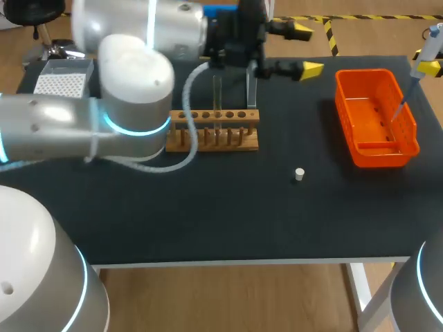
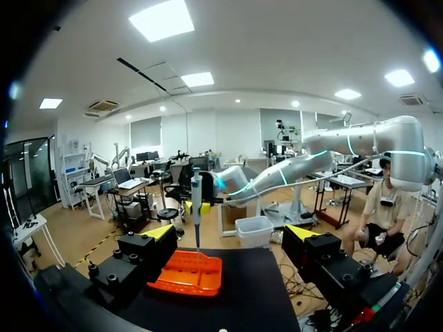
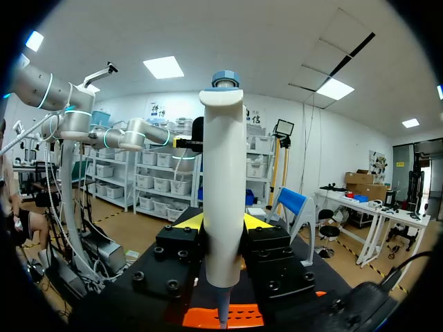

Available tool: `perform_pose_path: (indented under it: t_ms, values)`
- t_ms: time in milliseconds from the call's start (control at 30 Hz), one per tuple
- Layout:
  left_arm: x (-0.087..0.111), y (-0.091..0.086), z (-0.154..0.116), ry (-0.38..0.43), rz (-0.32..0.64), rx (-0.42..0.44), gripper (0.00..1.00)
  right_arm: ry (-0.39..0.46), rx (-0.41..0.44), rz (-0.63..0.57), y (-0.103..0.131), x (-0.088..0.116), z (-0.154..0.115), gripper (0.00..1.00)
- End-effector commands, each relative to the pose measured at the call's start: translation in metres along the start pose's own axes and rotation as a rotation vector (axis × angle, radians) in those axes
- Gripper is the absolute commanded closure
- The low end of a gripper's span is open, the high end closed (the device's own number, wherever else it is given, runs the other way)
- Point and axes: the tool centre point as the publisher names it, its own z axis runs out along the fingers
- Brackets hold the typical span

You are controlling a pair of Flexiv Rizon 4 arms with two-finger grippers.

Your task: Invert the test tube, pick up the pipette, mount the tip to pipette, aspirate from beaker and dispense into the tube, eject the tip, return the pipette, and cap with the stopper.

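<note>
The right hand [image 3: 221, 225] is pinching the pipette [image 1: 430, 41] upright at the upper right edge of the frame, one finger on each side of its body; its tip [image 1: 405, 104] hangs just over the orange bin [image 1: 344, 111] at the right of the counter [image 1: 208, 214], so I judge the step in hand to be ejecting the tip, which looks not yet done, since a thin tip shows below the pipette; the left hand [image 1: 304, 48] is spread and holds nothing, hovering at the upper middle of the frame beyond the rack [image 1: 252, 117]; the tube [image 1: 217, 104] stands upright in a middle hole of the rack, mouth up as far as I can tell, so the inverting looks done; whether liquid is in it is too small to tell, though a tipped pipette over the bin suggests that aspirating and dispensing are finished; the beaker may be hidden under the left arm, left of the rack, but I cannot be sure; the tip box [image 1: 61, 83] sits at the upper left; the white stopper [image 1: 299, 173] lies alone on the counter right of centre, well apart from the tube, so capping is plainly not done; left, by my reckoning: drop the tip, return the pipette, then cap the tube.
</note>
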Motion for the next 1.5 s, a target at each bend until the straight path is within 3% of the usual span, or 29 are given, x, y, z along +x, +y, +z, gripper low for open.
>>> perform_pose_path:
  t_ms: [33, 233, 633, 667, 700, 733, 1500]
  values:
    - [-0.012, -0.008, 0.09, 0.011, -0.002, -0.004, 0.0, 0.006, 0.0, -0.001, 0.0, -0.001, -0.002, 1.0]
    - [-0.015, -0.016, 0.118, 0.016, -0.002, 0.01, 0.0, 0.006, 0.0, -0.001, 0.0, -0.001, -0.002, 1.0]
    - [-0.015, -0.016, 0.118, 0.016, -0.002, 0.01, 0.0, 0.006, 0.0, -0.001, 0.0, -0.001, -0.002, 1.0]
    - [-0.015, -0.016, 0.118, 0.016, -0.002, 0.01, 0.24, 0.006, 0.0, -0.001, 0.0, -0.001, -0.002, 1.0]
    - [-0.015, -0.016, 0.118, 0.016, -0.002, 0.01, 0.78, 0.006, 0.0, -0.001, 0.0, -0.001, -0.002, 1.0]
    - [-0.015, -0.016, 0.118, 0.016, -0.002, 0.01, 1.0, 0.006, 0.0, -0.001, 0.0, -0.001, -0.002, 1.0]
    - [-0.018, -0.015, 0.122, 0.009, -0.006, 0.026, 1.0, 0.006, 0.0, -0.001, 0.0, -0.001, -0.002, 1.0]
